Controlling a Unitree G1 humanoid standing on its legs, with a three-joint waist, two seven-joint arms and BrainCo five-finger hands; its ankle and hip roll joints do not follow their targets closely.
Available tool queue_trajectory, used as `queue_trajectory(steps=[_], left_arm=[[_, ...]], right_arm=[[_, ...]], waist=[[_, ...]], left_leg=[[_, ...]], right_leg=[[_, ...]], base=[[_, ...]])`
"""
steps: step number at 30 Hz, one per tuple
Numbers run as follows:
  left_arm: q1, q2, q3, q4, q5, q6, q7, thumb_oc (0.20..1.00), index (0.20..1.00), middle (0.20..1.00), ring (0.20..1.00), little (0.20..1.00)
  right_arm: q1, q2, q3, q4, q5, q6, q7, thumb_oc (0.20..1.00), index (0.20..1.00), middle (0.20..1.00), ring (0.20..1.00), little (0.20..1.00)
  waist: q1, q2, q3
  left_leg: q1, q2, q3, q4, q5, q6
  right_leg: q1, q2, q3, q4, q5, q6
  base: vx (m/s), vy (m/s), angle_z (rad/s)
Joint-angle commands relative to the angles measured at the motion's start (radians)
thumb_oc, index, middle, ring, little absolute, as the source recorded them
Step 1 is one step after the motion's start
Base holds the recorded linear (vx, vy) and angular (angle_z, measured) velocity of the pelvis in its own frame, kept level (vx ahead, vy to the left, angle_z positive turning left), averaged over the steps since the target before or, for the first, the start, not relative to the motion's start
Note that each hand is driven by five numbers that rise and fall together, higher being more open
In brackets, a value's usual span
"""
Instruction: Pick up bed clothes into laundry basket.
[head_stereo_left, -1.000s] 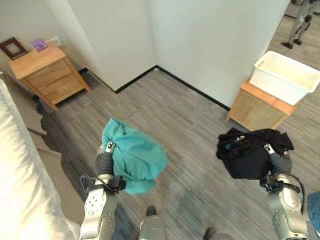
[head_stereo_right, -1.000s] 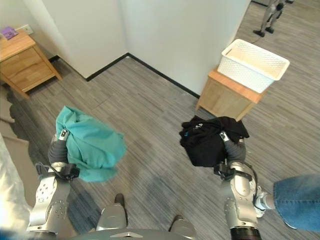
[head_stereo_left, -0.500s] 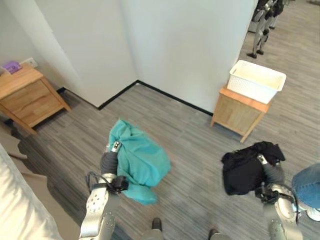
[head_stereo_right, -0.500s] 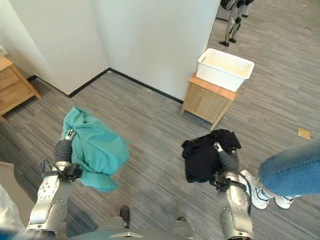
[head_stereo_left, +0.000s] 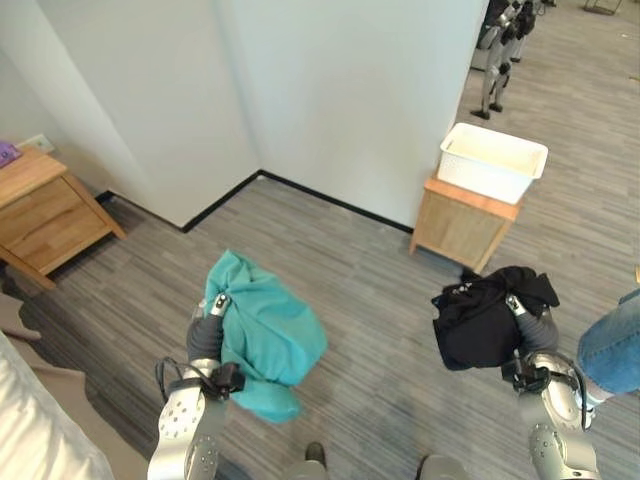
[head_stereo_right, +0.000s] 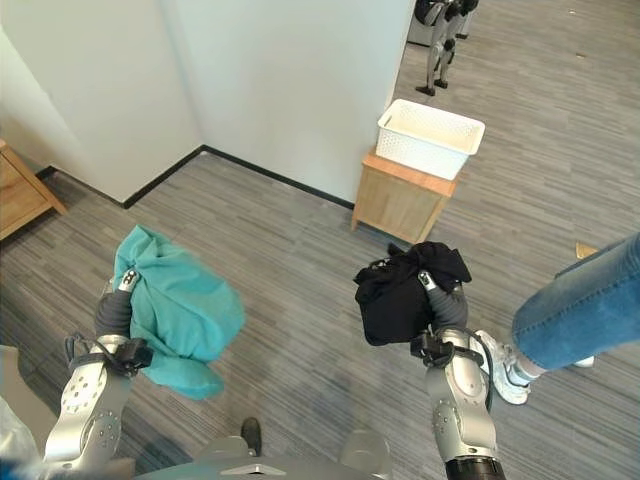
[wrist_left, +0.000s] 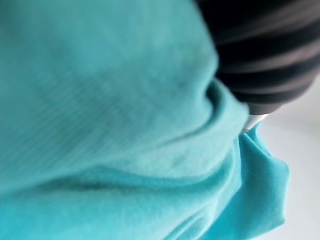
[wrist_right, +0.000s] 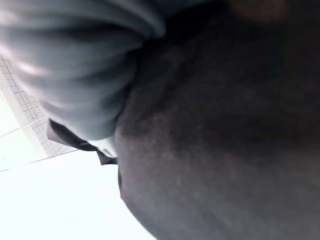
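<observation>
Clothes look soft and light: teal garment (head_stereo_left: 262, 330) bunched in the left hand (head_stereo_left: 207, 328), black garment (head_stereo_left: 482, 315) bunched in the right hand (head_stereo_left: 533, 330), both gripped mid-bundle, fingers hidden in cloth.

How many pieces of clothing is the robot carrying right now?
2. A teal garment is bunched in the left hand, and a black garment in the right hand. Others may be bundled inside.

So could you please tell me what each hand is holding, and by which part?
The left hand carries a bunched teal cloth and the right hand a bunched black garment; the fabric hides both holds, so the part cannot be told.
</observation>
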Motion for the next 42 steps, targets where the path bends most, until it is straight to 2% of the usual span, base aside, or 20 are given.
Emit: queue_trajectory(steps=[1,2,3,6,8,10,12,14,16,18,22,24,27,28,29,34,36,38,40,42], left_arm=[[-0.057,0.047,0.013,-0.069,0.016,-0.059,-0.004,0.2,0.2,0.2,0.2,0.2],[-0.057,0.047,0.012,-0.068,0.016,-0.059,-0.004,0.2,0.2,0.2,0.2,0.2],[-0.062,0.051,0.008,-0.066,0.012,-0.057,-0.004,0.2,0.2,0.2,0.2,0.2],[-0.071,0.062,-0.005,-0.048,0.012,-0.058,0.003,0.2,0.2,0.2,0.2,0.2],[-0.071,0.064,-0.005,-0.045,0.015,-0.059,0.004,0.2,0.2,0.2,0.2,0.2],[-0.092,0.067,-0.007,-0.04,0.011,-0.068,0.01,0.2,0.2,0.2,0.2,0.2],[-0.096,0.056,-0.009,-0.04,0.014,-0.064,0.01,0.2,0.2,0.2,0.2,0.2],[-0.095,0.034,-0.007,-0.031,-0.011,-0.056,0.008,0.2,0.2,0.2,0.2,0.2],[-0.099,0.022,-0.019,-0.026,-0.015,-0.042,-0.003,0.2,0.2,0.2,0.2,0.2],[-0.085,0.027,-0.014,-0.032,-0.01,-0.029,-0.024,0.2,0.2,0.2,0.2,0.2],[-0.111,0.007,-0.028,-0.035,-0.054,-0.031,-0.026,0.2,0.2,0.2,0.2,0.2],[-0.128,-0.003,-0.043,-0.024,-0.068,-0.037,-0.023,0.2,0.2,0.2,0.2,0.2],[-0.138,-0.001,-0.058,-0.016,-0.067,-0.038,-0.027,0.2,0.2,0.2,0.2,0.2],[-0.138,-0.009,-0.071,-0.004,-0.063,-0.04,-0.025,0.2,0.2,0.2,0.2,0.2],[-0.137,-0.018,-0.085,0.006,-0.065,-0.041,-0.031,0.2,0.2,0.2,0.2,0.2],[-0.134,-0.023,-0.09,0.025,-0.054,-0.037,-0.033,0.2,0.2,0.2,0.2,0.2],[-0.122,-0.016,-0.078,0.022,-0.055,-0.039,-0.029,0.2,0.2,0.2,0.2,0.2],[-0.119,-0.007,-0.06,0.026,-0.037,-0.044,-0.02,0.2,0.2,0.2,0.2,0.2],[-0.103,0.004,-0.046,0.017,-0.035,-0.041,-0.017,0.2,0.2,0.2,0.2,0.2],[-0.098,0.011,-0.039,0.003,-0.031,-0.041,-0.012,0.2,0.2,0.2,0.2,0.2]], right_arm=[[-0.058,0.005,-0.035,-0.084,0.032,-0.066,0.014,0.2,0.2,0.2,0.2,0.2],[-0.058,0.006,-0.036,-0.084,0.032,-0.066,0.014,0.2,0.2,0.2,0.2,0.2],[-0.057,0.009,-0.039,-0.085,0.036,-0.069,0.011,0.2,0.2,0.2,0.2,0.2],[-0.058,0.008,-0.041,-0.1,0.042,-0.072,0.003,0.2,0.2,0.2,0.2,0.2],[-0.065,0.002,-0.037,-0.106,0.043,-0.074,0.001,0.2,0.2,0.2,0.2,0.2],[-0.07,-0.002,-0.035,-0.113,0.05,-0.076,-0.002,0.2,0.2,0.2,0.2,0.2],[-0.082,-0.015,-0.037,-0.11,0.056,-0.078,-0.002,0.2,0.2,0.2,0.2,0.2],[-0.081,-0.039,-0.036,-0.1,0.061,-0.079,-0.003,0.2,0.2,0.2,0.2,0.2],[-0.088,-0.075,-0.05,-0.088,0.068,-0.088,-0.008,0.2,0.2,0.2,0.2,0.2],[-0.077,-0.11,-0.063,-0.084,0.042,-0.083,-0.012,0.2,0.2,0.2,0.2,0.2],[-0.083,-0.133,-0.063,-0.068,0.027,-0.065,-0.017,0.2,0.2,0.2,0.2,0.2],[-0.079,-0.125,-0.07,-0.077,0.039,-0.07,-0.018,0.2,0.2,0.2,0.2,0.2],[-0.08,-0.113,-0.073,-0.077,0.045,-0.071,-0.017,0.2,0.2,0.2,0.2,0.2],[-0.091,-0.091,-0.054,-0.078,0.051,-0.08,-0.016,0.2,0.2,0.2,0.2,0.2],[-0.092,-0.08,-0.033,-0.077,0.054,-0.078,-0.003,0.2,0.2,0.2,0.2,0.2],[-0.127,-0.073,0.0,-0.082,0.039,-0.071,0.013,0.2,0.2,0.2,0.2,0.2],[-0.147,-0.064,0.021,-0.089,0.041,-0.07,0.017,0.2,0.2,0.2,0.2,0.2],[-0.188,-0.059,0.038,-0.067,0.026,-0.076,0.014,0.2,0.2,0.2,0.2,0.2],[-0.193,-0.04,0.046,-0.067,0.027,-0.073,0.019,0.2,0.2,0.2,0.2,0.2],[-0.198,-0.031,0.051,-0.071,0.023,-0.07,0.029,0.2,0.2,0.2,0.2,0.2]], waist=[[0.021,0.029,0.018],[0.018,0.03,0.019],[0.021,0.025,0.014],[0.011,0.007,0.004],[0.011,0.004,0.001],[-0.004,0.0,-0.009],[-0.008,0.01,-0.016],[-0.018,0.023,-0.01],[-0.031,0.017,0.006],[-0.03,-0.005,0.017],[0.018,-0.017,0.023],[0.042,-0.018,0.026],[0.058,-0.017,0.028],[0.094,0.003,0.021],[0.114,0.02,0.009],[0.15,0.033,-0.014],[0.156,0.016,-0.042],[0.178,-0.02,-0.056],[0.197,-0.051,-0.076],[0.199,-0.062,-0.072]], left_leg=[[0.0,0.009,-0.095,0.06,-0.108,0.007],[0.001,0.009,-0.098,0.061,-0.11,0.007],[0.001,0.024,-0.103,0.06,-0.112,-0.013],[0.023,0.089,-0.117,0.054,-0.124,-0.079],[0.045,0.132,-0.108,0.055,-0.123,-0.107],[0.05,0.173,-0.124,0.054,-0.108,-0.123],[0.052,0.224,-0.13,0.072,-0.096,-0.132],[0.029,0.29,-0.149,0.159,0.05,-0.136],[-0.046,0.356,-0.147,0.325,0.182,-0.1],[-0.073,0.39,-0.069,0.433,0.187,-0.08],[-0.168,0.236,-0.079,0.551,0.127,-0.07],[-0.247,0.148,-0.085,0.508,0.096,-0.066],[-0.297,0.09,-0.091,0.45,0.081,-0.062],[-0.328,-0.005,-0.105,0.304,0.068,-0.037],[-0.32,-0.055,-0.088,0.147,0.129,-0.038],[-0.324,-0.101,0.031,0.019,0.208,-0.048],[-0.279,-0.109,0.057,0.005,0.161,0.005],[-0.277,-0.121,0.056,0.071,0.108,0.023],[-0.232,-0.131,0.069,0.086,0.047,0.058],[-0.178,-0.139,0.073,0.099,-0.008,0.096]], right_leg=[[-0.013,-0.064,-0.03,-0.003,0.102,-0.008],[-0.006,-0.065,-0.035,-0.008,0.102,-0.008],[-0.001,-0.109,-0.032,-0.075,0.127,-0.006],[0.002,-0.16,-0.01,-0.256,0.218,0.046],[-0.005,-0.162,-0.036,-0.258,0.243,0.067],[-0.008,-0.133,-0.004,-0.227,0.195,0.066],[-0.022,-0.102,-0.016,-0.181,0.092,0.051],[-0.018,-0.028,-0.026,-0.146,0.045,0.003],[0.026,0.046,-0.059,-0.184,0.023,-0.054],[0.07,0.09,-0.098,-0.233,0.014,-0.098],[0.14,0.142,-0.08,-0.303,0.002,-0.12],[0.179,0.159,-0.078,-0.318,-0.01,-0.126],[0.205,0.173,-0.075,-0.327,-0.026,-0.128],[0.224,0.201,-0.075,-0.332,-0.039,-0.13],[0.262,0.24,-0.076,-0.349,-0.054,-0.13],[0.337,0.296,-0.069,-0.373,-0.092,-0.146],[0.359,0.287,-0.077,-0.372,-0.123,-0.143],[0.379,0.257,-0.07,-0.321,-0.161,-0.135],[0.353,0.209,-0.078,-0.177,-0.117,-0.081],[0.261,0.163,-0.072,0.14,0.083,0.035]], base=[[0.1,-0.237,0.22],[0.1,-0.239,0.28],[0.17,-0.353,0.25],[0.2,-0.423,0.0],[0.18,-0.397,-0.24],[0.2,-0.466,-0.14],[0.17,-0.443,-0.08],[0.17,-0.533,-0.06],[0.14,-0.694,0.07],[0.17,-0.625,0.1],[0.21,-0.396,-0.35],[0.23,-0.255,-0.13],[0.2,-0.132,-0.09],[0.46,-0.116,0.04],[0.46,-0.12,0.09],[0.33,-0.095,0.05],[0.35,-0.012,-0.18],[0.45,0.021,-0.37],[0.46,0.08,-0.33],[0.34,0.121,-0.24]])
